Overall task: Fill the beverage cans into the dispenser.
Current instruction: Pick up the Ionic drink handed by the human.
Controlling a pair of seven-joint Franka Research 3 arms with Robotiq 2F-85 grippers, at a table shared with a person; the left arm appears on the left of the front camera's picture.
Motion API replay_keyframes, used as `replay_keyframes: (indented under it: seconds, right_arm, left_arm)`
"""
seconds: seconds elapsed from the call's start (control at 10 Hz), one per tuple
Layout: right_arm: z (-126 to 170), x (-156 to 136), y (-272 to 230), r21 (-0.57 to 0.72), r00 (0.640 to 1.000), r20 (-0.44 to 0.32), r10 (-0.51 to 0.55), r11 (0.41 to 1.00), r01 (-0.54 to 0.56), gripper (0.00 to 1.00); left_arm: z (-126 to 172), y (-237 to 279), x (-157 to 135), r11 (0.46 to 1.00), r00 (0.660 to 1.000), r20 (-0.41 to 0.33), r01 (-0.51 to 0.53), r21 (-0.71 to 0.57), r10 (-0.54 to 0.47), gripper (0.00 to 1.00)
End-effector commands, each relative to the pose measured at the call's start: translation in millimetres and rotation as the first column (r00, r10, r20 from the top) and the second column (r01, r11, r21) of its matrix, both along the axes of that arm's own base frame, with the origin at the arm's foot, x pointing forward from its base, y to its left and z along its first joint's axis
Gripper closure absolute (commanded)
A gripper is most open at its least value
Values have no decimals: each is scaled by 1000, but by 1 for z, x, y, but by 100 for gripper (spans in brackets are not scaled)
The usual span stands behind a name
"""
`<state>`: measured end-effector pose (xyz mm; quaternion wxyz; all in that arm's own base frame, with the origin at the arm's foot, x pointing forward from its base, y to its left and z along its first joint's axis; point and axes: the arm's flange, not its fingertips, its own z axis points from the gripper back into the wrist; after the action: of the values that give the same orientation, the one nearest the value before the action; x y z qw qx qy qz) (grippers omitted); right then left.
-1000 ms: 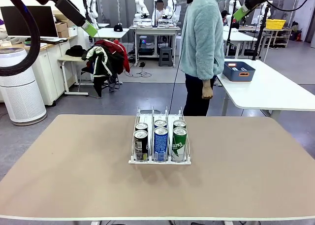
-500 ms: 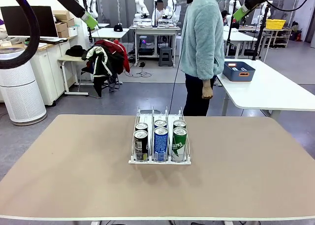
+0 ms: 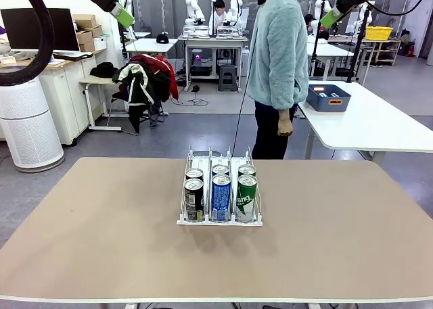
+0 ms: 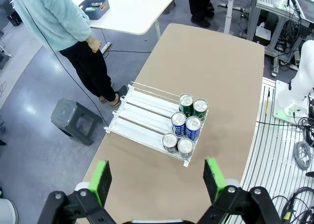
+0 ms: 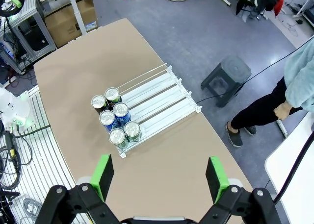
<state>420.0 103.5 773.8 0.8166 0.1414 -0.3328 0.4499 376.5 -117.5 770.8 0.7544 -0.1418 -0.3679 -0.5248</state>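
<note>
Six beverage cans (image 3: 221, 193) stand two per lane in the dispenser (image 3: 210, 155), centre frame, so filling looks complete. Left gripper (image 4: 158, 174) and right gripper (image 5: 160, 174) hover high above, jaws wide apart, empty.

Front camera: near edge of table (image 3: 101, 255), facing across to person (image 3: 277, 52). Wrist cameras: high up, looking steeply down past left pincer (image 4: 159, 182) and right pincer (image 5: 159, 180). All three share rack (image 3: 220, 222) of cans (image 3: 221, 197), far below both pincers

Bright even indoor light, sharp; wrist views wide-angle-warped.
</note>
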Motion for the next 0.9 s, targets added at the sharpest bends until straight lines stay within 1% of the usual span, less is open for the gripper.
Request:
replay_keyframes:
  seconds: [0.0,0.3,0.4,0.7,0.8]
  right_arm:
    - [0,0,0,0,1000,0,0,1000,0,0]
    - [16,-20,-2,-3,997,-40,-67,998,67,0]
    - [18,-24,-4,-11,997,-25,-75,997,74,0]
    - [20,-34,-5,-15,994,-53,-97,995,96,0]
    - [20,-38,-2,-21,993,-41,-108,994,107,0]
  left_arm:
    - [0,1,1,1000,1000,-2,-4,-2,4,0]
    - [0,1,1,1000,1000,-2,-4,-2,4,0]
    - [0,1,1,1000,1000,-2,-4,-2,4,0]
    - [0,1,1,1000,1000,-2,-4,-2,4,0]
    - [0,1,1,1000,1000,-2,-4,-2,4,0]
